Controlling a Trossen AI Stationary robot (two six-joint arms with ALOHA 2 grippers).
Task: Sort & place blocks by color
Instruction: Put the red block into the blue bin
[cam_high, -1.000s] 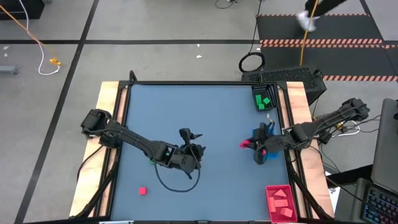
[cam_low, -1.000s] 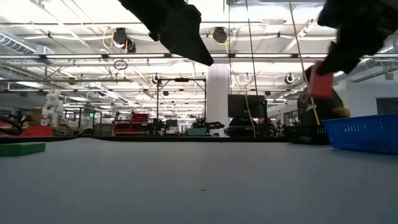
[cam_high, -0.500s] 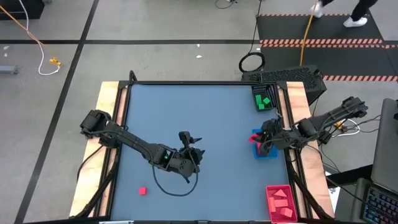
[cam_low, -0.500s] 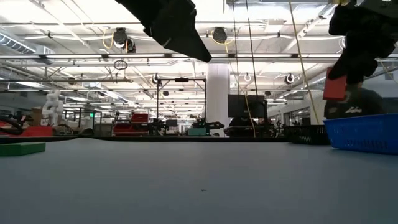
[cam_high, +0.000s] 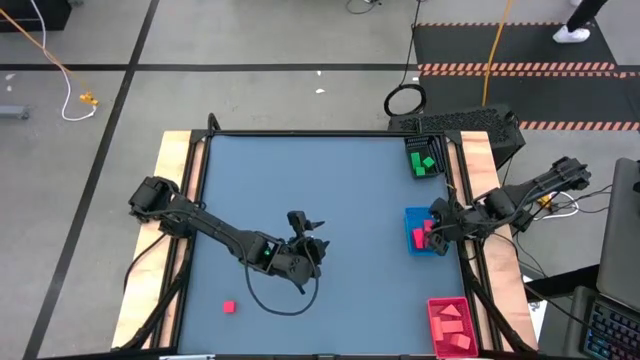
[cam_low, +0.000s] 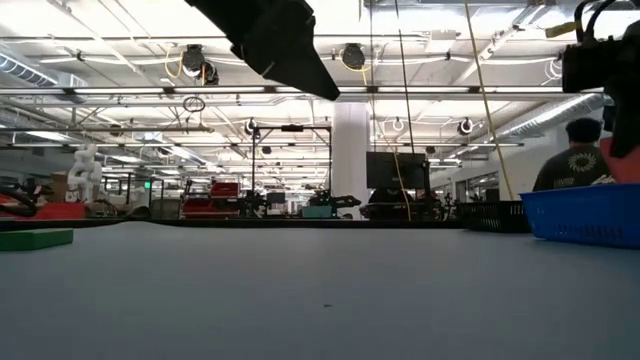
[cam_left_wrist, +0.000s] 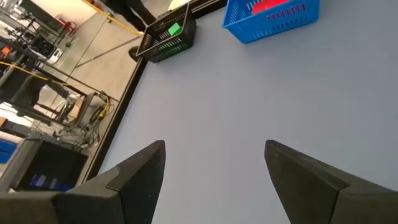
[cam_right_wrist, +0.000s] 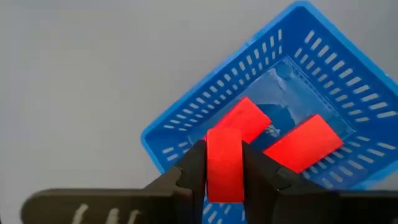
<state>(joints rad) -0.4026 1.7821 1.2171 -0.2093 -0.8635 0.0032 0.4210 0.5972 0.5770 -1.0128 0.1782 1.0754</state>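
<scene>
My right gripper (cam_right_wrist: 225, 180) hangs over the blue tray (cam_high: 412, 216) at the table's right side, shut on a red block (cam_right_wrist: 225, 155). Two more red blocks (cam_right_wrist: 303, 143) lie on the floor of the blue tray (cam_right_wrist: 186, 118). One red block (cam_high: 229, 307) lies alone on the table near the front left. My left gripper (cam_left_wrist: 214, 162) stands open above the middle of the table (cam_high: 310, 248), with nothing between its fingers. In the low view the right gripper (cam_low: 612, 75) shows at the right edge, above the blue tray (cam_low: 585, 215). My right gripper pinches the red block by two opposite sides (cam_right_wrist: 211, 163) between its two fingers (cam_right_wrist: 191, 171). The fingers come from above, slanting steeply down. The block is lifted clear, hanging over the inside of the blue tray above the blocks that lie there.
A black basket (cam_high: 424, 160) with green blocks stands at the far right corner. A red tray (cam_high: 450, 325) with pink blocks sits at the near right corner. A person (cam_low: 575, 165) stands beyond the table's right side. The blue mat's middle and left are bare but for the lone red block.
My right gripper has carried the red block toward the table's right edge, from beside the blue tray to over it. It has tipped more steeply down and rolled about its own axis. The block stays between the fingers.
</scene>
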